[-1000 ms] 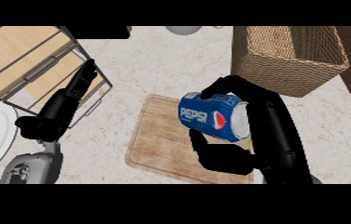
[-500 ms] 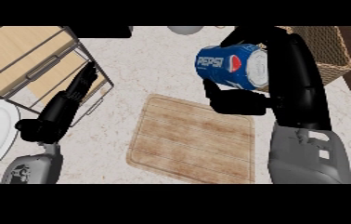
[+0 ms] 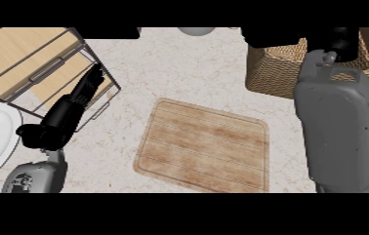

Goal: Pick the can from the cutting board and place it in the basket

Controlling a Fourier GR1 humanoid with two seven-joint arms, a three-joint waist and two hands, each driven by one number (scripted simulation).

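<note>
Head view: right hand (image 3: 299, 38) over the basket (image 3: 270, 70), can hidden

This is a kitchen. A pale, marbled stone counter (image 3: 194, 68) fills the view, and a wooden cutting board (image 3: 205, 145) with grooved edges lies on it. A woven wicker basket (image 3: 272, 70) stands at the far right of the counter. At the left there is light wooden cabinetry with a metal bar handle (image 3: 45, 66), and the rim of a white plate (image 3: 6, 131) shows at the left edge.
</note>
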